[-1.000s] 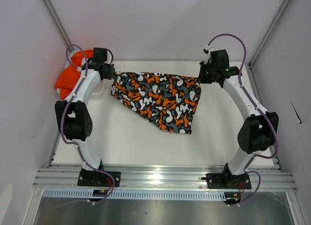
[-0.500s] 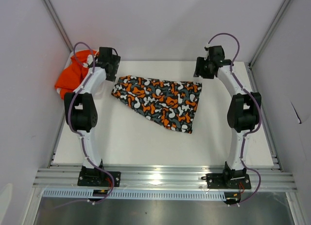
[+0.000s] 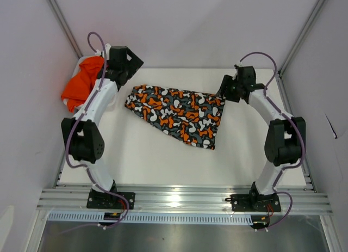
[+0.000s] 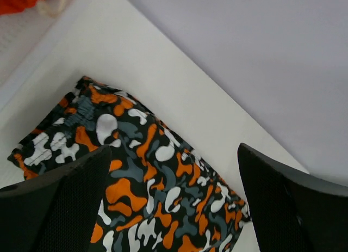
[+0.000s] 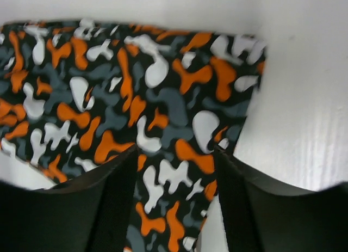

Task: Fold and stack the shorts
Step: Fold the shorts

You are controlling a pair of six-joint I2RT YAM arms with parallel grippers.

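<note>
Seen from above at ten o'clock of the white table [image 3: 141, 159]: plain bright orange fabric shorts [image 3: 81, 84] in a heap, near the left gripper [image 3: 130, 60], spread wide and empty. Caught by the left wrist only: a white drawstring [image 4: 51, 7] beside that orange cloth. Toward twelve o'clock of centre: patterned orange, black, white and grey fabric shorts [image 3: 176, 113], flat in a wedge. At two o'clock: right gripper [image 3: 224, 93], parted over the wedge's corner, pinching nothing, plain from the right wrist.

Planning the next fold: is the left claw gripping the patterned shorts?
No, the left claw hangs open above the patterned shorts, nothing between its fingers.
</note>
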